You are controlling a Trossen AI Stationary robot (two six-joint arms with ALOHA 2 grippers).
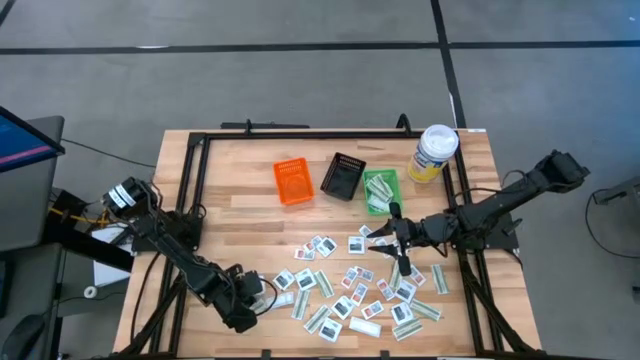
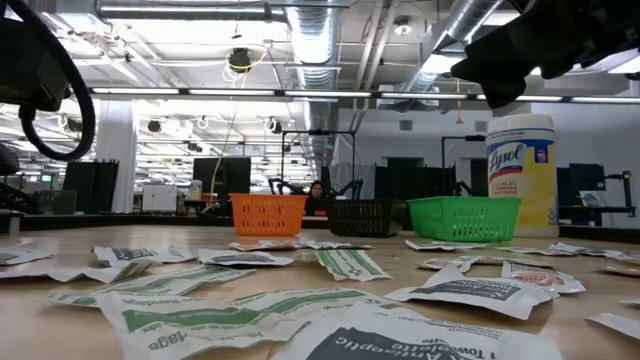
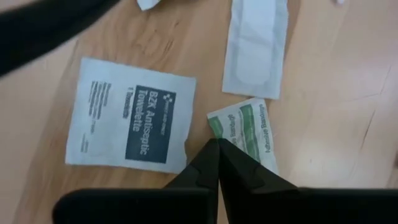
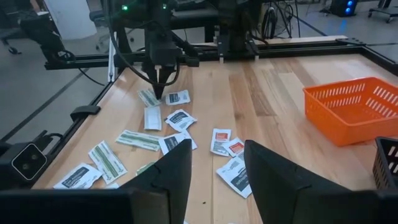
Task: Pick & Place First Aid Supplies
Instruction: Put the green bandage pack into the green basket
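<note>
Table [image 1: 250, 215]: a pale wooden top with a dark metal frame round its edges, seen from straight above.
First aid supplies [image 1: 352, 292]: dozens of small flat paper packets scattered over the near half of the table, from the middle toward the near right corner; a few lie inside the green bin.
Left gripper [image 1: 262, 292]: low over the table near its near left corner, fingers pressed together, their tips meeting at the edge of a green-printed adhesive bandage packet [image 3: 249, 132]; whether the packet is pinched cannot be told.
Antiseptic towelette packet [image 3: 132, 115]: white square with a dark blue label, lying flat just beside the left gripper's tips.
Plain white bandage strip [image 3: 256, 45]: flat on the wood, just beyond the green-printed packet.
Right gripper [image 1: 398, 238]: over the right half of the table, above the packets, fingers spread with nothing between them.
Orange bin [image 1: 293, 182]: toward the far edge, left of the other two.
Black bin [image 1: 345, 176]: between the orange and green bins.
Green bin [image 1: 380, 190]: just right of the black bin.
Lysol canister [image 1: 433, 152]: yellow with a white lid, upright near the far right corner.
</note>
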